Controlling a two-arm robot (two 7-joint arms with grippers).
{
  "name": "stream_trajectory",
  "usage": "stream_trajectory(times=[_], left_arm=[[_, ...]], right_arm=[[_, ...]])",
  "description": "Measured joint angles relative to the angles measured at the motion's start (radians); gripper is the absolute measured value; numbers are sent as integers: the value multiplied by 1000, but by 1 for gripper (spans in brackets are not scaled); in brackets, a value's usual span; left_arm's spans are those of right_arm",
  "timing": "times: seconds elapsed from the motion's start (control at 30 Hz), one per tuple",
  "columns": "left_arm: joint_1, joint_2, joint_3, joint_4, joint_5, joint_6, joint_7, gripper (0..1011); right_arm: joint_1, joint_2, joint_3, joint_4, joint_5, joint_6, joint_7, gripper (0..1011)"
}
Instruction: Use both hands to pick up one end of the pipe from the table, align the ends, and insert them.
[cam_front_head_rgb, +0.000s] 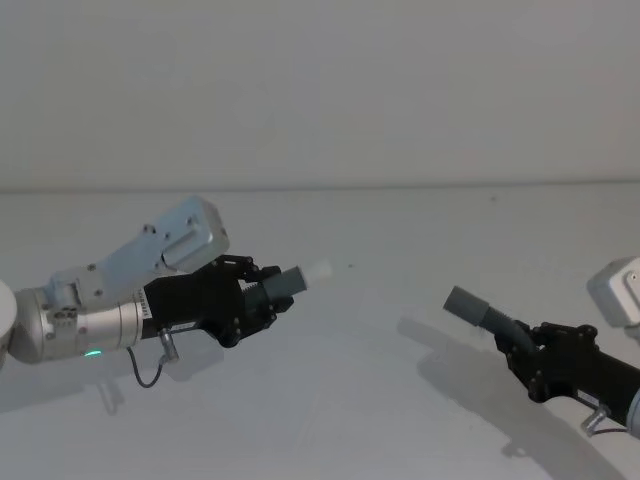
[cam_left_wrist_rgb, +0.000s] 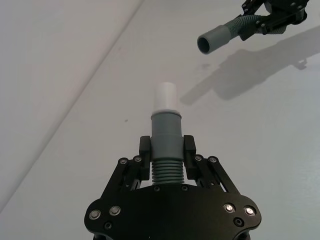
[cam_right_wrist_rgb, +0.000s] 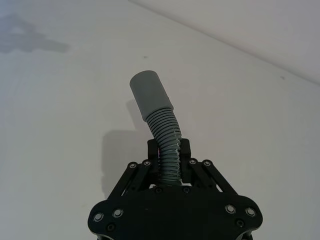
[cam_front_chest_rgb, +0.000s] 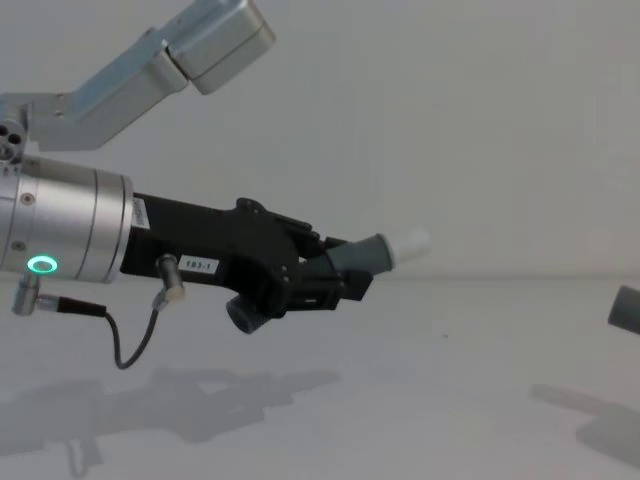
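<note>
My left gripper (cam_front_head_rgb: 262, 297) is shut on a short grey ribbed pipe piece (cam_front_head_rgb: 290, 281) with a narrower white tip (cam_front_head_rgb: 318, 270), held above the white table (cam_front_head_rgb: 380, 420) and pointing right. In the left wrist view the fingers (cam_left_wrist_rgb: 145, 146) clamp its smooth grey collar. My right gripper (cam_front_head_rgb: 522, 352) is shut on the other pipe piece (cam_front_head_rgb: 485, 314), bent and ribbed, whose open grey mouth (cam_front_head_rgb: 460, 299) points left and up. The two ends stand apart with a clear gap between them. From the side, the white tip (cam_front_chest_rgb: 410, 242) sticks out past the left gripper (cam_front_chest_rgb: 335, 282).
A thin black cable (cam_front_head_rgb: 150, 372) loops under the left wrist. The arms' shadows lie on the table (cam_front_chest_rgb: 400, 400). The pale back wall (cam_front_head_rgb: 320, 90) meets the table's far edge.
</note>
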Motion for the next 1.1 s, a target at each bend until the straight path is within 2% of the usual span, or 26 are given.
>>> stream_trajectory(times=[0.43, 0.63, 1.1], left_arm=[[-42, 14, 34, 13, -20, -6, -85, 353], [-66, 21, 56, 21, -29, 0, -135, 353], [-108, 21, 93, 39, -43, 6, -204, 353]], right_arm=[[-38, 67, -8, -22, -2, -97, 73, 206], [-51, 84, -6, -35, 9, -117, 90, 206], [-84, 115, 7, -70, 35, -154, 115, 206]])
